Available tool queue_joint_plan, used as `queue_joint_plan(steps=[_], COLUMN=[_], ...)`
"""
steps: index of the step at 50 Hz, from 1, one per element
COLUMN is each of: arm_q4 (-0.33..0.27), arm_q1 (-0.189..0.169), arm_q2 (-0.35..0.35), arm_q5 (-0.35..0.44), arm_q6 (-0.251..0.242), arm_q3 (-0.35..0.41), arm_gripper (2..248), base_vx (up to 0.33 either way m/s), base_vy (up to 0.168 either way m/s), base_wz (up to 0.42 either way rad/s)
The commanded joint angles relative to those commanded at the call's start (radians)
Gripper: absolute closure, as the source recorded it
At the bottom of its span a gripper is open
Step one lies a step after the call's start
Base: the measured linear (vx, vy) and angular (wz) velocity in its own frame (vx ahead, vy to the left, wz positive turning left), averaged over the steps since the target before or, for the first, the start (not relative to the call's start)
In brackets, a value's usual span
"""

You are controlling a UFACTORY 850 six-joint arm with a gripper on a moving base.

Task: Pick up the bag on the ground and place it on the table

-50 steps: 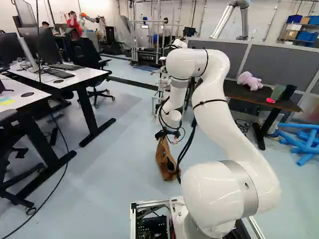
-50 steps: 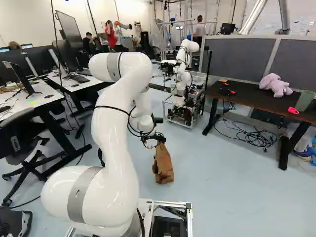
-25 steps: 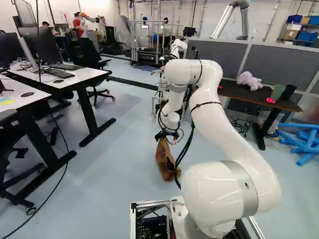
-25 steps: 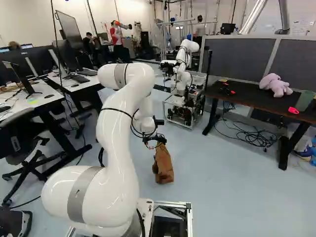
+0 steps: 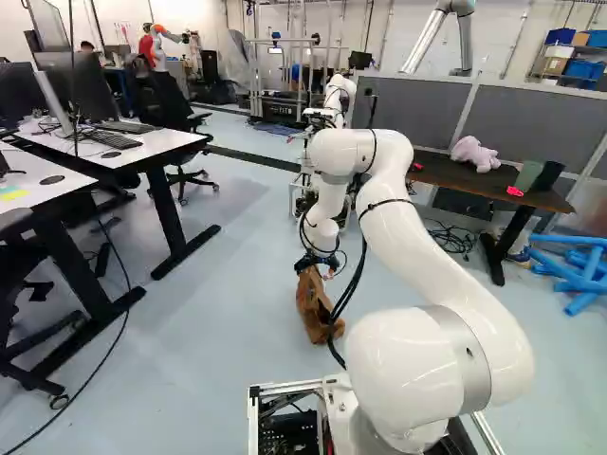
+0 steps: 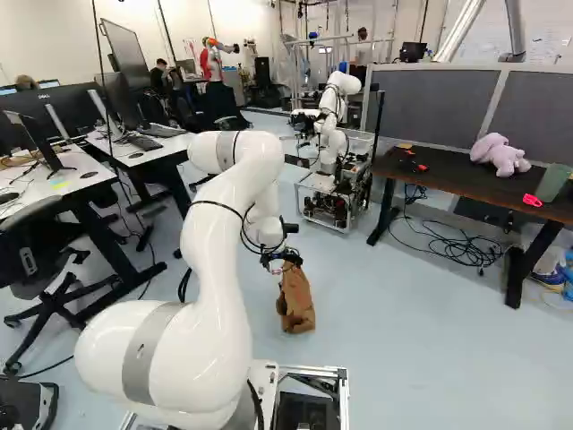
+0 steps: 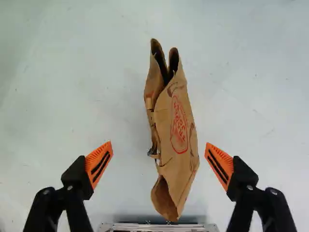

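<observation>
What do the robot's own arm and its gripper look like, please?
The arm is glossy white and rounded, with grey bands near the joints and black cables strapped to it. The gripper is black, with two fingers carrying ribbed orange pads.

Bag [image 7: 179,128]: brown paper, matt, creased, stiff folds. Floor [image 7: 72,101]: smooth, faint sheen, lightly scuffed. Arm [image 6: 210,269]: glossy white shell, sharp highlights; joint band [image 6: 148,351] duller grey, metallic look. Pincer [image 6: 283,259]: matt black; pads [image 7: 99,163] ribbed, rubbery. Base frame [image 6: 313,370]: bare metal, satin. Dark worktop [image 6: 448,177]: wood look, low sheen. Plush toy [image 6: 501,155]: soft, fuzzy cloth. Partition panels [image 6: 437,100]: matt, fabric-like.
</observation>
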Motion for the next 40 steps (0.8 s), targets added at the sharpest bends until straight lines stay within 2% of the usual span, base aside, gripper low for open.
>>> queue_joint_plan(steps=[7, 24, 30, 40], arm_q4=[0.0, 0.0, 0.0, 0.0], arm_q1=[0.0, 0.0, 0.0, 0.0], arm_q2=[-0.025, -0.088, -0.11, -0.147], arm_q5=[-0.011, -0.015, -0.015, -0.015], arm_q6=[-0.032, -0.194, -0.214, -0.22], arm_q3=[-0.02, -0.071, -0.09, -0.122], arm_gripper=[3, 3, 3, 3], base_vx=[0.0, 0.0, 0.0, 0.0], base_vy=[0.0, 0.0, 0.0, 0.0], base_wz=[0.0, 0.0, 0.0, 0.0])
